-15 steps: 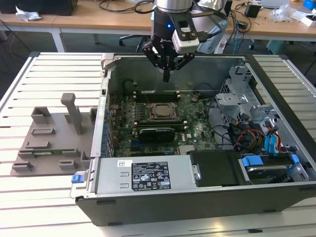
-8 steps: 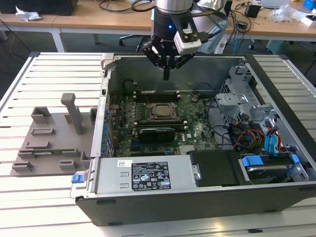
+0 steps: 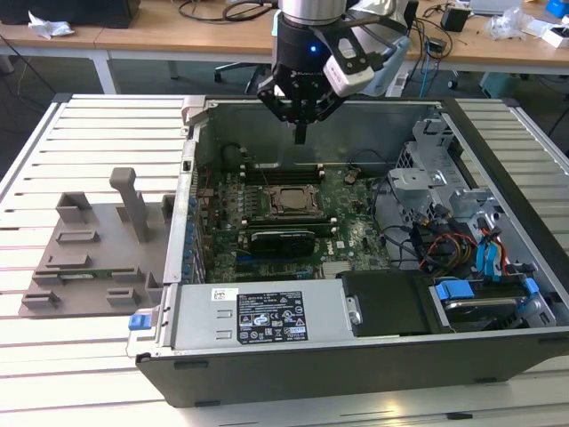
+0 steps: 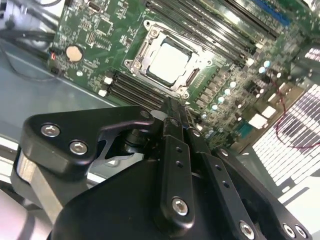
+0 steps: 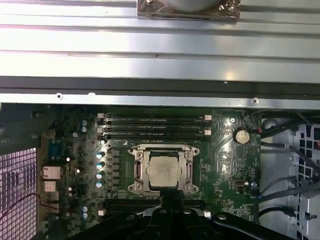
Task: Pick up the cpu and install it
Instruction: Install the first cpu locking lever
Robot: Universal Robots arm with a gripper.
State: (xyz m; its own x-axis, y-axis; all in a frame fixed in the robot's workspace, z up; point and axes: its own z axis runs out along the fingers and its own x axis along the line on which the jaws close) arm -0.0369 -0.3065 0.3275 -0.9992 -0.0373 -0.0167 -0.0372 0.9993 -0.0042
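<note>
The cpu [image 3: 290, 200] is a small silvery square lying flat inside the dark socket frame [image 3: 267, 203] on the green motherboard of the open computer case. Both wrist views look down on the cpu [image 4: 170, 62] [image 5: 162, 170], seated in the socket frame [image 4: 141, 50] [image 5: 136, 170] with the metal bracket around it. My gripper [image 3: 300, 135] hangs above the back of the case, well above and slightly behind the socket. Its black fingers [image 4: 173, 111] are shut together on nothing. The fingertips [image 5: 170, 194] end well clear of the socket.
A long black card with green edging [image 3: 283, 238] lies just in front of the socket. Memory slots [image 3: 283, 169] run behind it. A grey fixture plate [image 3: 89, 258] with upright posts sits on the slatted table at the exterior view's left. Drive cages and cables [image 3: 462, 231] occupy the case's other end.
</note>
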